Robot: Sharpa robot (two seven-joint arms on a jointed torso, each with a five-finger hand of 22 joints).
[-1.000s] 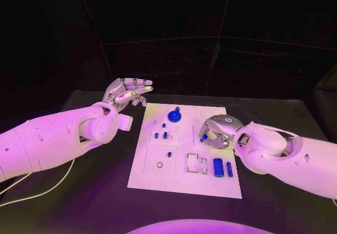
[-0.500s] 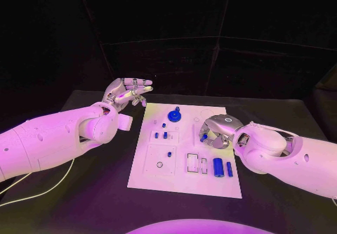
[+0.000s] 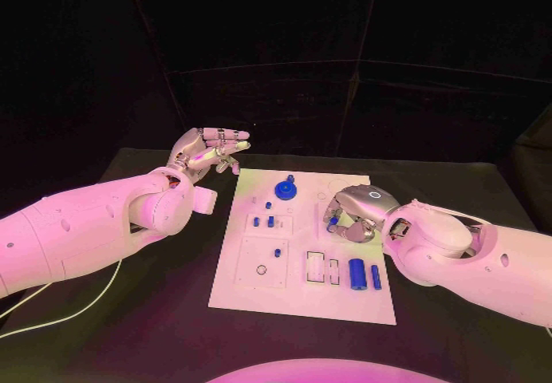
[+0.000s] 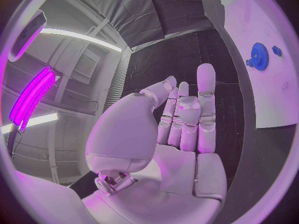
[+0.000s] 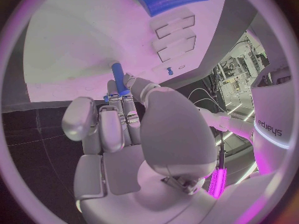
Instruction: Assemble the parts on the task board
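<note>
the counter [image 3: 138, 319] is black with a dull sheen, its far edge running under a dark backdrop. a white board [image 3: 301, 279] lies flat near the middle of the counter, long side running from the near edge toward the far edge, tilted a little so its far end leans right. bare counter shows on both sides of the board and in front of it. a thin pale cable [image 3: 72, 309] trails across the counter's near left part, curving toward the left edge.
</note>
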